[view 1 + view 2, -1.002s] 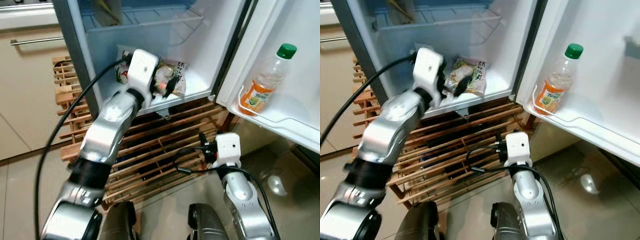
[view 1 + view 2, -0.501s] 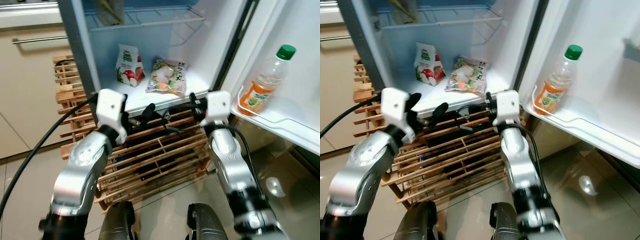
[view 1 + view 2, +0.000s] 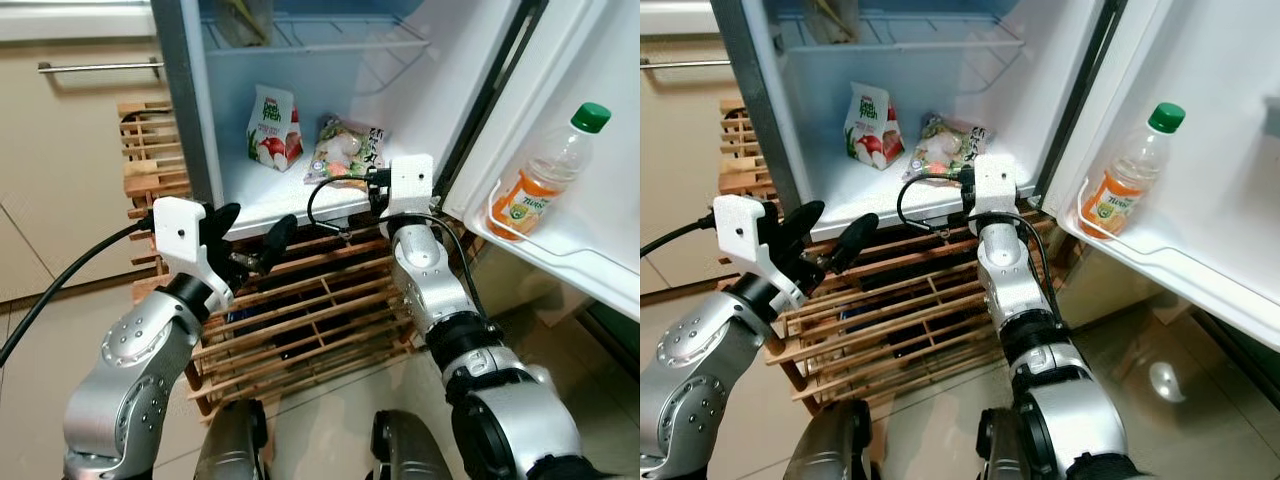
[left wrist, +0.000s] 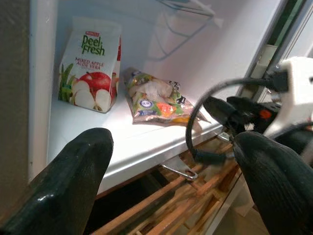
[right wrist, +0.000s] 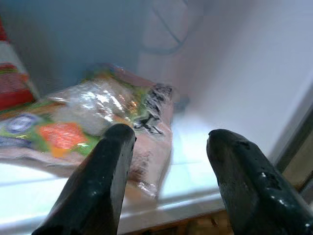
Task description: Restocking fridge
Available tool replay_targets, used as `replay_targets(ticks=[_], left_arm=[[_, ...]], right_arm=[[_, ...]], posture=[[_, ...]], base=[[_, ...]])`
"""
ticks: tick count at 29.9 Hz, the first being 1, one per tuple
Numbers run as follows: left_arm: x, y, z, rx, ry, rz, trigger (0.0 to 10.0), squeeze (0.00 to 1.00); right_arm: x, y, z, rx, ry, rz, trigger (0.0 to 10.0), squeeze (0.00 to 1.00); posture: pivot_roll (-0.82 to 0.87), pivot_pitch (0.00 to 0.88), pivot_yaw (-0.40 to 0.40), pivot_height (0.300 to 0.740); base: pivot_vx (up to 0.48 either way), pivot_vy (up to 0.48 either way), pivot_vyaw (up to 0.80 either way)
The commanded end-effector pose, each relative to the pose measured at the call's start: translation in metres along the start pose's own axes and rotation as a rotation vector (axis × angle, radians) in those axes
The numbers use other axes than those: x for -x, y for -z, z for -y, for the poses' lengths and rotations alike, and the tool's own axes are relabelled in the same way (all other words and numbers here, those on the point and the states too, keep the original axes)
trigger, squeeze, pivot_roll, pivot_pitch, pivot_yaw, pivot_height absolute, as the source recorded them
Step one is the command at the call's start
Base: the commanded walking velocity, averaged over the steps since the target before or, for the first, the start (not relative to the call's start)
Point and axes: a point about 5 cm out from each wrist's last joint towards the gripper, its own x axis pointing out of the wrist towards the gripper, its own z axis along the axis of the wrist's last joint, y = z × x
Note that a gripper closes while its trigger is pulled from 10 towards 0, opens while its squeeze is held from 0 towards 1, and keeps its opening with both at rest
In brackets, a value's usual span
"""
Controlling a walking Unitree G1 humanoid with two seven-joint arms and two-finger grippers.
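Note:
A red and white juice carton (image 3: 272, 128) stands upright on the fridge's bottom shelf (image 3: 255, 195). Beside it lies a printed bag of whitish balls. My left gripper (image 3: 261, 215) is open and holds nothing, out in front of the shelf's edge and lower than it. In the left wrist view the carton (image 4: 90, 66) and the bag (image 4: 155, 97) lie beyond its fingers (image 4: 73, 176). My right gripper (image 5: 171, 133) is open at the shelf's front edge, close to the bag (image 5: 93, 122) but apart from it. An orange drink bottle (image 3: 545, 175) stands in the door rack.
A wooden slatted rack (image 3: 300, 310) sits under the fridge, just below both grippers. The open fridge door (image 3: 600, 120) is at the right. A wire shelf (image 3: 320, 35) spans the fridge above. A beige cabinet with a bar handle (image 3: 100, 67) is at the left.
My left gripper has let go of the carton and drawn back out of the fridge, down and left. My right arm has risen a little to the shelf edge by the bag.

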Motion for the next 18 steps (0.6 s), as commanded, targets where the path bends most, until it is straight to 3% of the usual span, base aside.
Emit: replay_targets(ticks=[1, 9, 14, 18], left_arm=[[-0.001, 0.001, 0.006, 0.019, 0.018, -0.006, 10.0, 0.00], [-0.004, -0.001, 0.010, 0.025, 0.016, -0.001, 10.0, 0.00], [-0.004, 0.000, 0.009, 0.031, -0.005, 0.007, 10.0, 0.00], [-0.005, -0.001, 0.011, 0.034, -0.008, 0.012, 10.0, 0.00]], right_arm=[[-0.005, 0.000, 0.012, -0.036, 0.050, -0.031, 10.0, 0.35], [-0.015, -0.008, 0.008, -0.208, 0.019, -0.096, 10.0, 0.35], [-0.015, -0.012, -0.015, -0.351, -0.061, -0.134, 10.0, 0.35], [-0.014, -0.019, -0.033, -0.395, -0.141, -0.123, 10.0, 0.35]], posture=[[0.06, 0.000, -0.085, 0.625], [0.08, 0.000, -0.102, 0.625], [0.09, 0.000, -0.123, 0.625], [0.09, 0.000, -0.133, 0.625]], base=[[0.000, 0.000, 0.00], [0.000, 0.000, 0.00], [0.000, 0.000, 0.00], [0.000, 0.000, 0.00]])
